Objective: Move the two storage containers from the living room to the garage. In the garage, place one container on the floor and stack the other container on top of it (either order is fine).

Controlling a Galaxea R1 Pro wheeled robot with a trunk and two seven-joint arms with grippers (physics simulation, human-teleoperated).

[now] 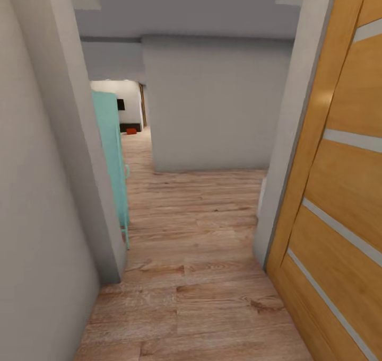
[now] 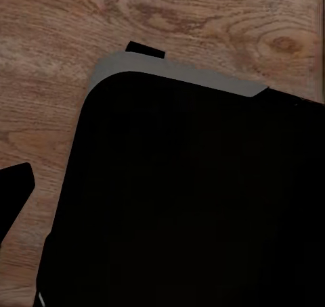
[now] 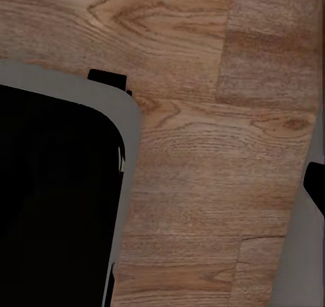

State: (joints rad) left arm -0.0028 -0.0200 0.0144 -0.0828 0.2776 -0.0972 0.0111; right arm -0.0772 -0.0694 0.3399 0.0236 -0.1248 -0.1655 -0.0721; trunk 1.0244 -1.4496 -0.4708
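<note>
Head view: narrow hallway, wood door [image 1: 339, 191] at right; far off, a small red container [image 1: 131, 131] on the living room floor. Nothing carried yet. Wrist views: plank floor [image 3: 203, 185], dark robot body [image 2: 189, 199]; gripper state impossible to tell.

Black, grey-edged robot body panel [image 2: 189, 199] under the left wrist, likewise [image 3: 54, 199] under the right

Narrow hallway — wood-plank floor [image 1: 201, 276], grey walls [image 1: 212, 101], wooden door [image 1: 339, 181], teal cabinet [image 1: 112, 154]
</note>
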